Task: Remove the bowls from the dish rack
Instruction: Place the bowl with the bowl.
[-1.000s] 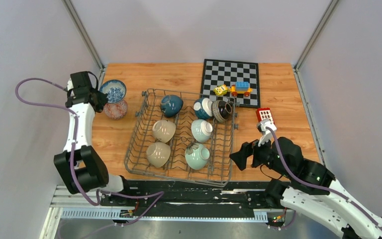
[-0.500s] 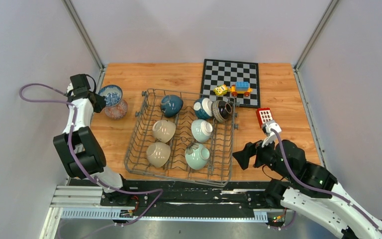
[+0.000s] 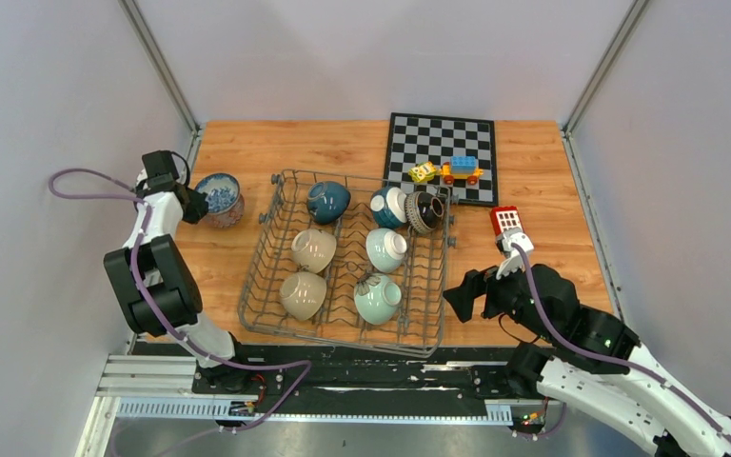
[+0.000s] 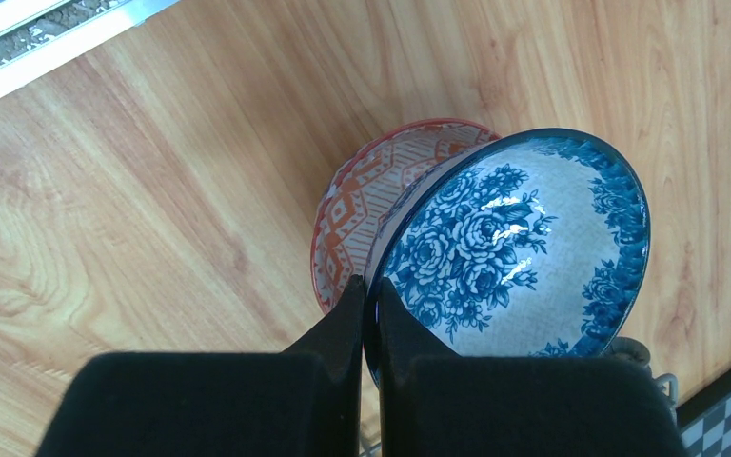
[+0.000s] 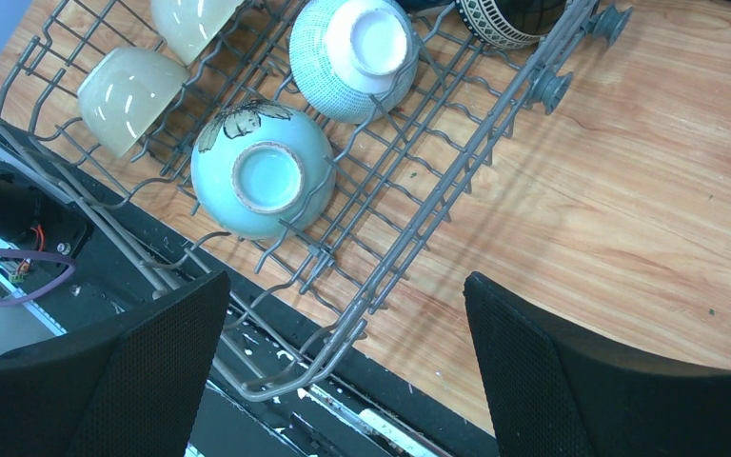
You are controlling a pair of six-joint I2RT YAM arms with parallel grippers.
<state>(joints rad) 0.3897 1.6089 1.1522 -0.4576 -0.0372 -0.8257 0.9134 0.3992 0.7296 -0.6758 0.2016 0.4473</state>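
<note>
The grey wire dish rack (image 3: 259,249) holds several bowls: dark teal (image 3: 327,201), teal-and-white (image 3: 389,207), dark brown striped (image 3: 424,211), two beige (image 3: 313,249) and two pale green (image 3: 378,299). My left gripper (image 3: 193,202) is shut on the rim of a blue-and-white floral bowl (image 4: 523,248), held tilted over a red patterned bowl (image 4: 362,205) on the table left of the rack. My right gripper (image 3: 464,297) is open and empty above the rack's near right corner (image 5: 419,228), with a pale green bowl (image 5: 262,181) just beyond its left finger.
A black-and-white chessboard (image 3: 443,143) lies at the back with toy blocks (image 3: 449,171) on it. A red-and-white block (image 3: 506,221) stands right of the rack. The table's front edge and black rail (image 5: 276,333) run under my right gripper.
My left gripper has brought the blue-and-white bowl down and toward the near side, onto the red bowl. The right arm has barely moved.
</note>
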